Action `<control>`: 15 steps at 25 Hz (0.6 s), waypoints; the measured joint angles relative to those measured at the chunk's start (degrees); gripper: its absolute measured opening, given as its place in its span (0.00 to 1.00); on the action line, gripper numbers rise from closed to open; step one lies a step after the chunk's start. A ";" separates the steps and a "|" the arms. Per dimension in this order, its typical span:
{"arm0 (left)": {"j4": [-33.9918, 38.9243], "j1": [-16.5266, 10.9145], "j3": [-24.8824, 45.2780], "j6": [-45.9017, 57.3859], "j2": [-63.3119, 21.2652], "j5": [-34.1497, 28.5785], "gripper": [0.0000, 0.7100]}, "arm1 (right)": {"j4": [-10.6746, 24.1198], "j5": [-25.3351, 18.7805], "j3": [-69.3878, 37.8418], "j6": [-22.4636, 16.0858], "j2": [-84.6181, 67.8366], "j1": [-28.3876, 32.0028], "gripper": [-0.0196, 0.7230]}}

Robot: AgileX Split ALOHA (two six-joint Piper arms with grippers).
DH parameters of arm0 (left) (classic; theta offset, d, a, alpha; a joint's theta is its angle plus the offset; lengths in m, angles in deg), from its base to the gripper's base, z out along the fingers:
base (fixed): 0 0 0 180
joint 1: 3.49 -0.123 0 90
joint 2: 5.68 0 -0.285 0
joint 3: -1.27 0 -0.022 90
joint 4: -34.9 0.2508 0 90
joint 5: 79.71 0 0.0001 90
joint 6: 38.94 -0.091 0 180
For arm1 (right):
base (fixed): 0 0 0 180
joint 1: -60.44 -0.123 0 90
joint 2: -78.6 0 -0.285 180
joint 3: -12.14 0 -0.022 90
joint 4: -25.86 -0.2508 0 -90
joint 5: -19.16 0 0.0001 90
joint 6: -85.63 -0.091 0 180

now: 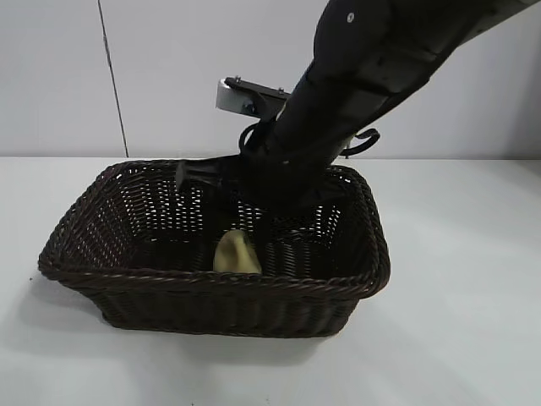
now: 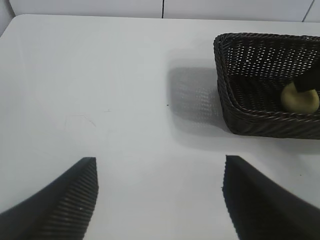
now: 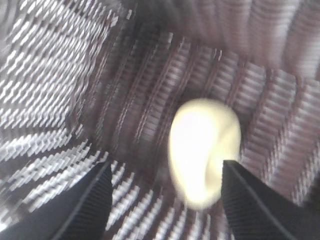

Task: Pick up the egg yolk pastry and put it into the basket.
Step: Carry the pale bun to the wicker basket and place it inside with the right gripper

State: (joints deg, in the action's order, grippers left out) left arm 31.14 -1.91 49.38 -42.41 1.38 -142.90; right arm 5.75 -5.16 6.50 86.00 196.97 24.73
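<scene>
Left gripper (image 2: pixel 160 197): seen only from its own wrist camera, held above the bare white table (image 2: pixel 100 90); its two dark ribbed fingers (image 2: pixel 65 205) are set wide apart and nothing is held between them. The basket lies well off to one side of it.

Basket (image 1: pixel 76 271): dark brown woven wicker, rectangular, sloping sides, braided rim; placed upright on the table near the middle of the exterior view, one long side toward the camera.

Egg yolk pastry (image 1: pixel 236 253): a small pale yellow rounded lump, found inside the basket on its floor, close behind the near wall and slightly right of the basket's middle. In the left wrist view it is seen against the dark weave with a black fingertip just above it.

Right gripper (image 3: pixel 165 197): carried on the black arm that is angled down from the upper right of the exterior view into the basket. Its fingers (image 3: pixel 80 210) are spread; the pastry is seen between and beyond them, overlapped by one fingertip and apart from the other. It cannot be told whether the fingertip touches.
</scene>
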 joint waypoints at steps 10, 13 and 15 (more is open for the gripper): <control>0.00 0.00 0.00 0.00 0.00 0.00 0.72 | 2.91 -19.81 10.26 -2.99 -2.15 0.84 0.65; 0.00 0.00 0.00 0.00 0.00 0.00 0.72 | 6.47 -26.81 14.90 -7.17 -2.22 1.08 0.65; -0.05 0.00 0.00 0.00 0.00 0.00 0.72 | 10.05 -32.12 17.91 -10.30 -2.22 1.29 0.65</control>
State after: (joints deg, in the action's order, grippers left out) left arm 31.10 -1.91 49.38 -42.41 1.38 -142.90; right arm 15.80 -37.28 24.40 75.71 194.75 26.02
